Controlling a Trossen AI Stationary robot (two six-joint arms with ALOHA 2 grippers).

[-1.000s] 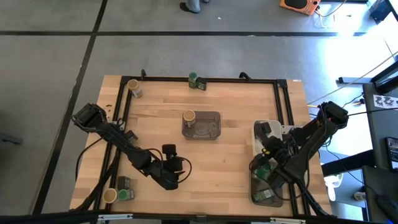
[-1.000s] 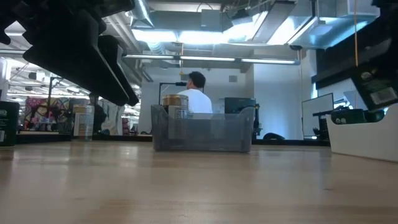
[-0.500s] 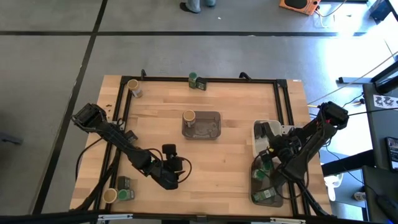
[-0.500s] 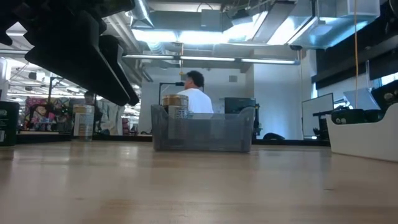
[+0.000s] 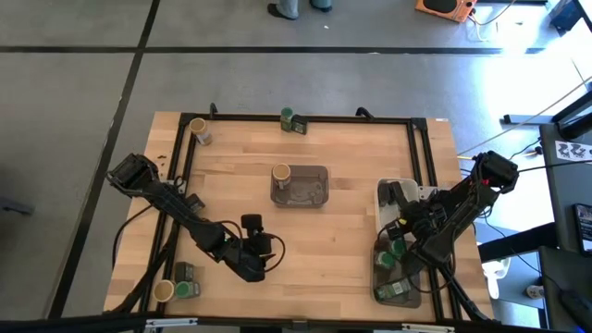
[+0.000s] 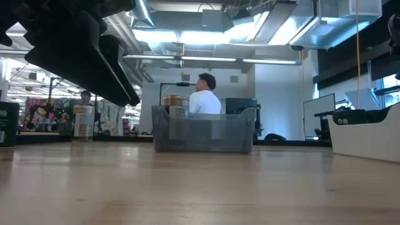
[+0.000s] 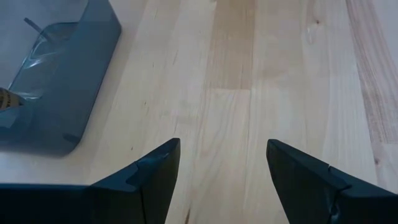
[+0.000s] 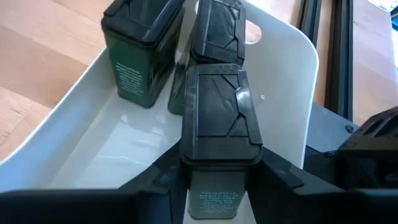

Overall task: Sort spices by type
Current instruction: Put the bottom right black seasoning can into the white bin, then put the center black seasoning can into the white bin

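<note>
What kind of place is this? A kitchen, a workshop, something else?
Most likely a robotics lab or open workshop, not a kitchen. The wooden table stands on a bare grey floor inside a black frame, exposed ducts and strip lights run overhead, and a person sits at computer monitors in the background.

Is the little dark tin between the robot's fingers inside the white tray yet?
Yes. The dark tin sits between the right gripper fingers, inside the white tray, beside two other tins.
</note>
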